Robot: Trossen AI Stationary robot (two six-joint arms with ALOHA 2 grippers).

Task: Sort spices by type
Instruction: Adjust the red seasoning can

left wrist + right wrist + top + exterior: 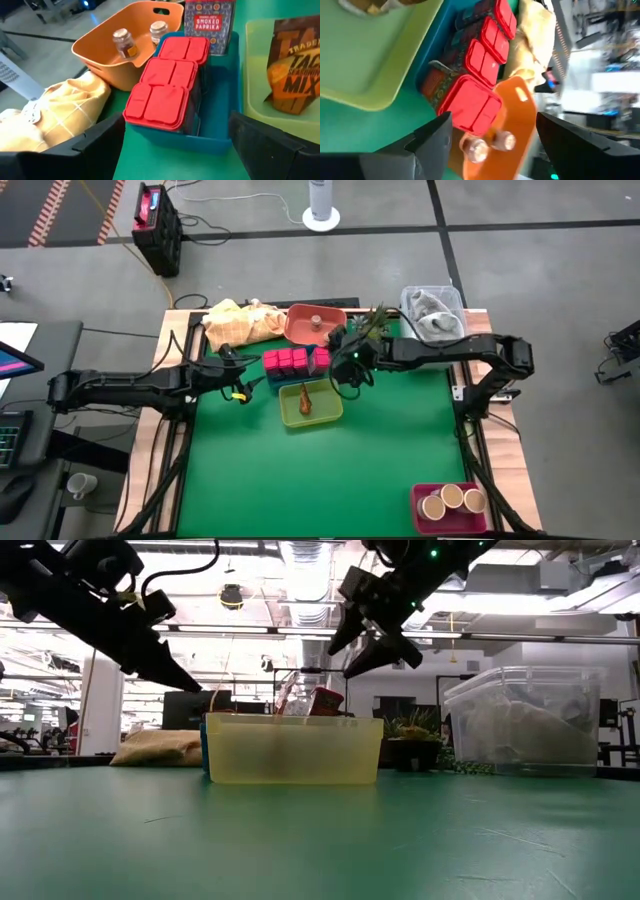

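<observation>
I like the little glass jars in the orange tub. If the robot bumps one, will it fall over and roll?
Probably, yes. The two small jars stand upright in the orange tub, narrow and taller than wide, so a nudge could tip them. Being round, they would likely roll, but the tub's walls should stop them. They look like glass, so likely slippery and breakable.

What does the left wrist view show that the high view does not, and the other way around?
Only the left wrist view shows the label on the smoked paprika tin and the print on the taco mix packet. Only the high view shows the pink bin holding tan jars, the clear box, and both arms. Both show the red-lidded tins, orange bin and yellow cloth.
</observation>
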